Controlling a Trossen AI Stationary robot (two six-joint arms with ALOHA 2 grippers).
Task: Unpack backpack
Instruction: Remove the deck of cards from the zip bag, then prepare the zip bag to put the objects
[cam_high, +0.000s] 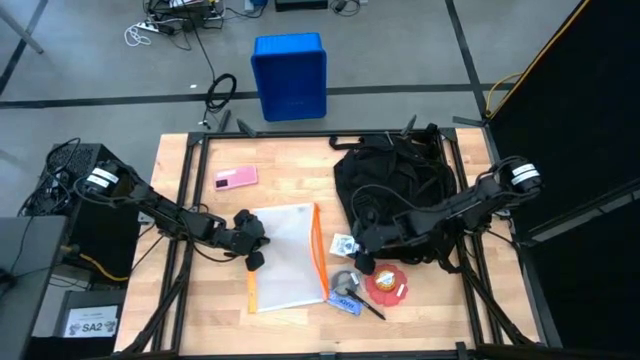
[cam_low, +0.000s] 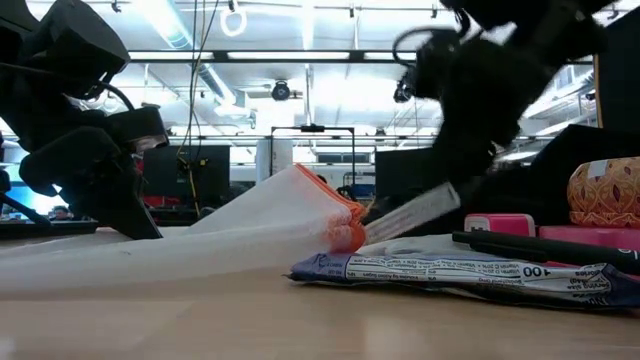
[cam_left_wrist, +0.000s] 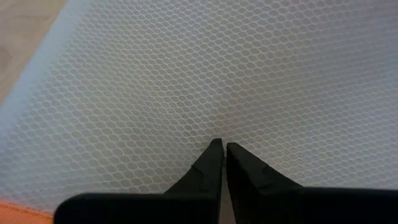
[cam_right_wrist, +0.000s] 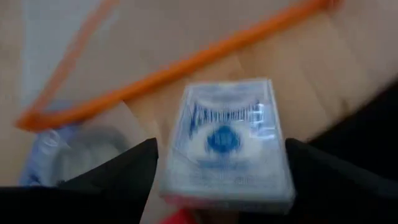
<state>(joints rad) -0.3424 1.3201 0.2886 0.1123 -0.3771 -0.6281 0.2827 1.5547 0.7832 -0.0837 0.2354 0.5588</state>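
Backpack (cam_high: 395, 190) unpacking's midway: right gripper (cam_high: 362, 258), jaws spread, is dropping a card deck (cam_right_wrist: 227, 140) beside the mesh pouch (cam_high: 285, 255); left gripper (cam_high: 250, 243) is pressing shut onto it. Next, grab more.

The left arm reaches in low from the left, its gripper (cam_high: 250, 240) pinched closed at the table. The right arm stretches in from the right, its gripper (cam_high: 360, 250) spread wide.
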